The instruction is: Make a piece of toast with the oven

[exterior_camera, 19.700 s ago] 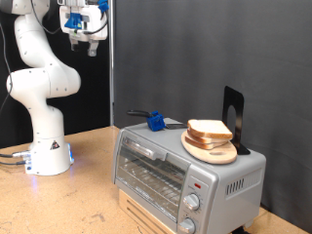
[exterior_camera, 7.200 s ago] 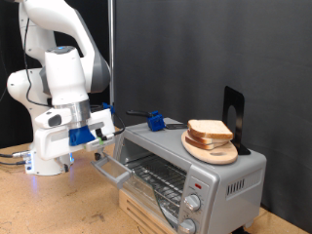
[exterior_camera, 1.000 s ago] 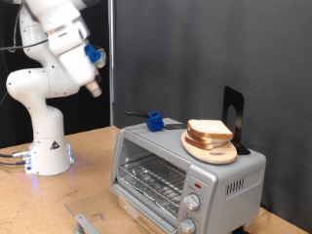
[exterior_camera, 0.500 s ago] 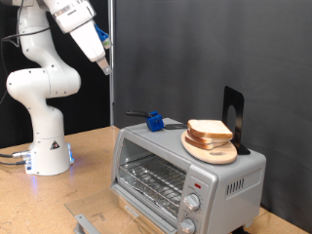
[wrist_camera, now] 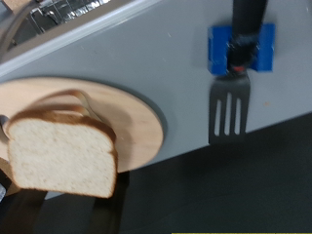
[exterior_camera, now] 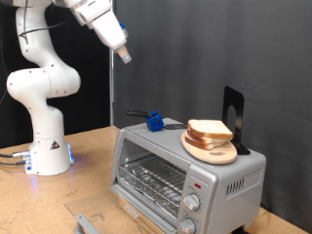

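The silver-grey oven (exterior_camera: 229,174) stands at the exterior view's lower right with its glass door (exterior_camera: 95,220) folded down and the wire rack (exterior_camera: 156,180) showing. A pile of bread slices (exterior_camera: 209,130) lies on a round wooden board (exterior_camera: 211,151) on the oven's top; it also shows in the wrist view (wrist_camera: 62,154). No single slice apart from the pile shows. My gripper (exterior_camera: 124,55) hangs high in the air, up and to the exterior view's left of the oven top, holding nothing that I can see. Its fingers do not show in the wrist view.
A spatula with a blue handle block (exterior_camera: 153,121) lies on the oven's top, left of the board, and shows in the wrist view (wrist_camera: 231,102). A black stand (exterior_camera: 232,117) rises behind the board. Two knobs (exterior_camera: 192,203) sit on the oven's front right. The robot base (exterior_camera: 47,146) stands at the left.
The gripper has swung level to the exterior view's right, towards the space above the oven. Much earlier it pulled the oven door down; the door stays open.
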